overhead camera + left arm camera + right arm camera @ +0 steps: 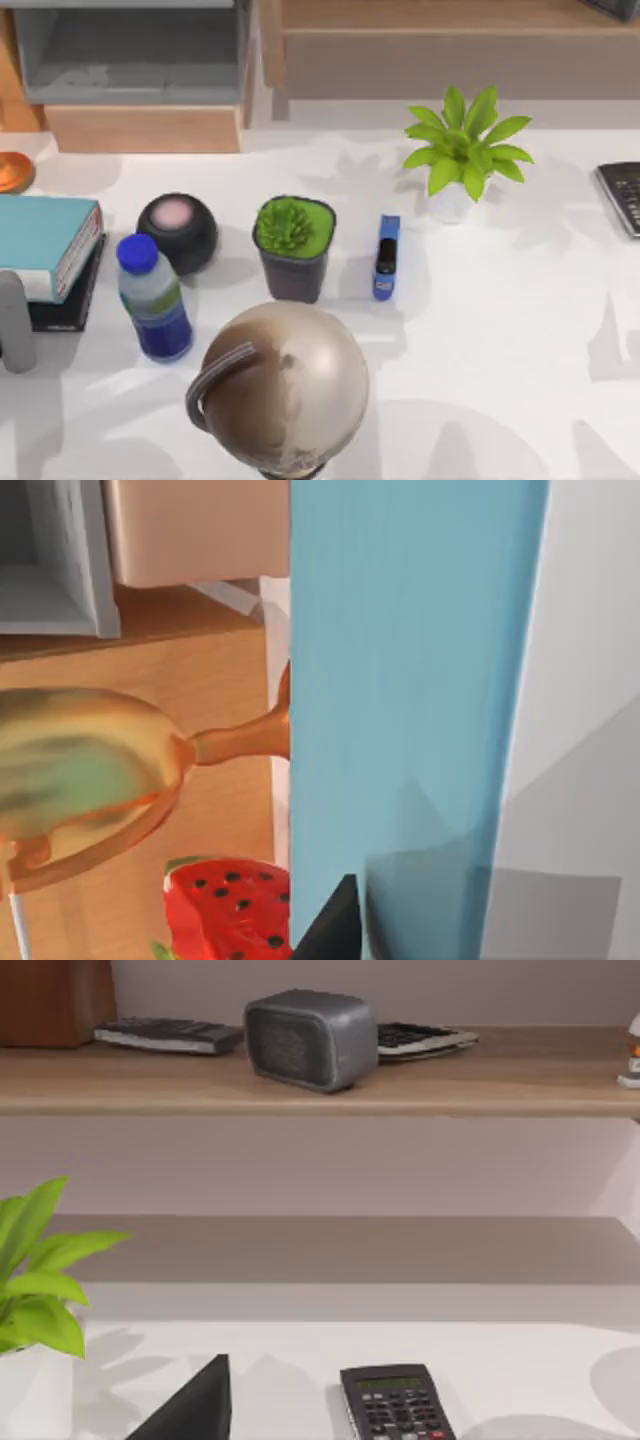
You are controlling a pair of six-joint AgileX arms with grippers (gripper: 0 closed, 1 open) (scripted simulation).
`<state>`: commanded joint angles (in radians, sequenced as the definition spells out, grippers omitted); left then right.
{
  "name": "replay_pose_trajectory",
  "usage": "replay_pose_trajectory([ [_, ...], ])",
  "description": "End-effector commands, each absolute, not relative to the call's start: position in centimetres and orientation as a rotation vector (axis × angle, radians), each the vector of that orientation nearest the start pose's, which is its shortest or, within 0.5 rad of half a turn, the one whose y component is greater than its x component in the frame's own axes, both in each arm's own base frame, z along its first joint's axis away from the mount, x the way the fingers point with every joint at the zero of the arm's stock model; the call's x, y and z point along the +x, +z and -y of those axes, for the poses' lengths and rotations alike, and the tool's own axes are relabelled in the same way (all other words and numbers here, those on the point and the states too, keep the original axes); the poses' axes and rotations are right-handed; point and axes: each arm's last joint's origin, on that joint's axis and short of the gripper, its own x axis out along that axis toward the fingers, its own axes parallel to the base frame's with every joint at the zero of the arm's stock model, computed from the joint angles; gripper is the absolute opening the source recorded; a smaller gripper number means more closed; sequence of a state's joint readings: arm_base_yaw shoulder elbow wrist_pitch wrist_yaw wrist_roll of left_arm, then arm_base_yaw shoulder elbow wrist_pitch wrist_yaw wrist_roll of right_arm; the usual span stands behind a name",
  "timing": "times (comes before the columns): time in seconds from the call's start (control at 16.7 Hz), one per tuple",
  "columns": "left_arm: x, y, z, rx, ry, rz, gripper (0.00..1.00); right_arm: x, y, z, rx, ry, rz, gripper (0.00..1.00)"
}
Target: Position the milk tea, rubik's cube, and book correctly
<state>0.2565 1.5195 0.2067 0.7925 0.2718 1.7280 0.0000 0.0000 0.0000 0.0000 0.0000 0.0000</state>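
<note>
The book (42, 238), thick with a teal-blue cover and white page edges, lies on a thin black book (70, 300) at the table's left edge. In the left wrist view its teal cover (410, 680) stands very close, with a dark tip of my left gripper (335, 930) against its near edge. A grey part of my left arm (15, 320) shows just in front of the book. A dark tip of my right gripper (195, 1405) hangs low over the table's right side, beside a calculator (395, 1405). The milk tea and the rubik's cube are out of view.
A blue-capped bottle (155, 297), black round speaker (178, 230), dark plant pot (294, 245), blue stapler (386, 256) and large globe (285, 385) crowd the middle. A leafy plant (465, 150) and the calculator (622, 195) sit right. Shelves (140, 60) line the back.
</note>
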Motion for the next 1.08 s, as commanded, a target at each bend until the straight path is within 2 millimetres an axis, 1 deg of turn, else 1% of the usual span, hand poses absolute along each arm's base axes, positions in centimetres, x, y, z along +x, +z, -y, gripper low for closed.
replay_pose_trajectory([
  [0.24, 21.40, 9.22, -4.00, 1.556, -0.438, -0.342, 0.00, 10.57, 16.00, 0.12, 0.000, 0.000, 0.000, 1.00],
  [0.66, 21.27, 8.54, -4.94, 1.525, -0.436, -0.387, 0.00, 10.57, 16.00, 0.12, 0.000, 0.000, 0.000, 1.00],
  [0.9, 21.28, 8.53, -4.96, 1.524, -0.436, -0.387, 0.00, 10.57, 16.00, 0.12, 0.000, 0.000, 0.000, 1.00],
  [1.08, 21.28, 8.53, -4.96, 1.524, -0.436, -0.387, 0.23, 10.57, 16.00, 0.12, 0.000, 0.000, 0.000, 1.00],
])
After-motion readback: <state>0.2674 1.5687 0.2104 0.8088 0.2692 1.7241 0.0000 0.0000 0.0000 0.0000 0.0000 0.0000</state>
